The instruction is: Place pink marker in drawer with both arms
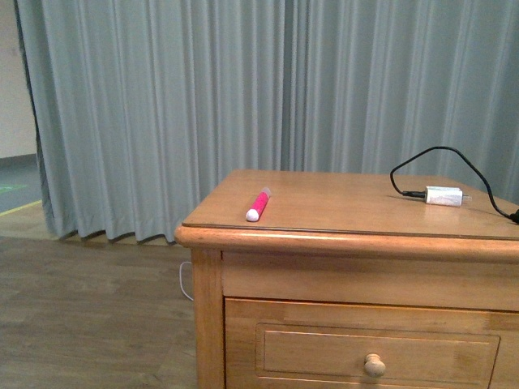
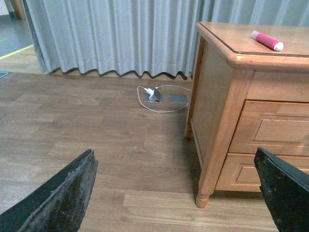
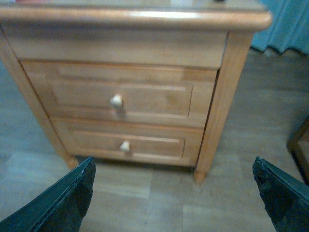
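Grey pleated curtain (image 1: 162,105) across the back, reaching the floor (image 1: 81,324) (wood-look planks). Pale wall (image 1: 12,81) strip far left. Honey wooden cabinet (image 1: 207,324), glossy worktop (image 1: 340,203). Floor socket (image 2: 155,95) near the cabinet's side, by the curtain. Even indoor light.

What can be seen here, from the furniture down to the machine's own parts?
cabinet: one, honey-coloured wood, in front of the curtain
drawers: two, same wood, both shut, stacked in the cabinet front, a pale knob on each
pink marker: one, pink with a white end, lying on the cabinet top near its front left corner
charger plug: one, white with a black cable, on the cabinet top toward the right
curtain: grey, behind the cabinet
floor: brown wood planks
floor socket: grey, with a white plug and cable, beside the cabinet
left gripper: black jaws wide apart, holding nothing
right gripper: black jaws wide apart, holding nothing, facing the drawers
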Robot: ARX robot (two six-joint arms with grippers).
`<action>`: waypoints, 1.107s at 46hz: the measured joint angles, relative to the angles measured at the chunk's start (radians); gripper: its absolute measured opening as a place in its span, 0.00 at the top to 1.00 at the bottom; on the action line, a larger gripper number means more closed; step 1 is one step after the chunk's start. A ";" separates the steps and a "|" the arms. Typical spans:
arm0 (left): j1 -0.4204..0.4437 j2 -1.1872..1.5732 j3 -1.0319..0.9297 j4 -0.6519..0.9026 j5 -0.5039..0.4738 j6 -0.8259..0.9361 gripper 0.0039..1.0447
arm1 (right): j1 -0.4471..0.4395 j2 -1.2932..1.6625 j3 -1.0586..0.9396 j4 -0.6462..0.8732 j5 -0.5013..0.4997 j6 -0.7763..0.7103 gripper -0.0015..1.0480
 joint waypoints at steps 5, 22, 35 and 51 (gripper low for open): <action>0.000 0.000 0.000 0.000 0.000 0.000 0.06 | 0.037 0.195 0.051 0.096 0.027 0.007 0.08; 0.000 0.000 0.000 0.000 0.000 0.000 0.06 | 0.257 1.129 0.467 0.328 0.186 0.191 0.08; 0.000 0.000 0.000 0.000 0.000 0.000 0.06 | 0.338 1.449 0.661 0.421 0.288 0.319 0.08; 0.000 0.000 0.000 0.000 0.000 0.000 0.06 | 0.376 1.706 0.820 0.597 0.388 0.317 0.08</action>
